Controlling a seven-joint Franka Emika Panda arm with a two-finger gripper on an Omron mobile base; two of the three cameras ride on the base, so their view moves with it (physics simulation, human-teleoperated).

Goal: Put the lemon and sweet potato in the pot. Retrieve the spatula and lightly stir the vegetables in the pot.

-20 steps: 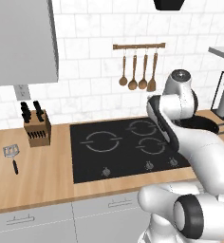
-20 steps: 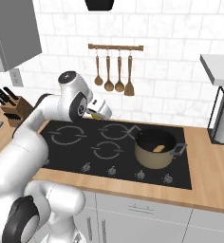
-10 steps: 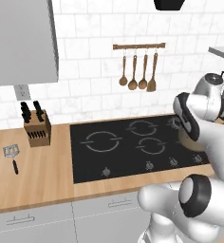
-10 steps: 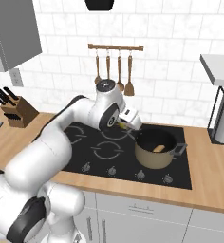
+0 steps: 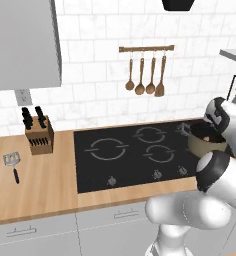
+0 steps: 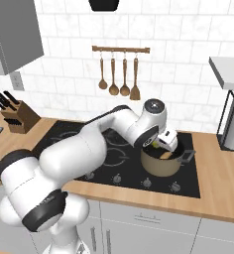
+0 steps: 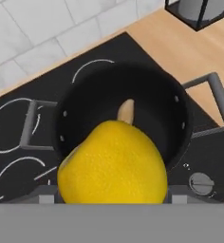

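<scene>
A wooden worktop (image 5: 45,185) runs along the white tiled wall. A black hob (image 5: 130,152) is set into it. The dark pot (image 6: 161,159) stands on the hob's front right burner. Left of the hob, a knife block (image 5: 39,135) stands near the wall, and the spatula (image 5: 13,165) lies flat further left, handle toward the front edge.

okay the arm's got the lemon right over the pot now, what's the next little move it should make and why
Probably open the gripper and let the lemon drop. In the hand view the lemon sits between the fingertips directly above the pot, whose dark opening lies beneath it with the sweet potato already inside. The right base view also shows the gripper at the pot's rim, so a release should land it inside.
</scene>
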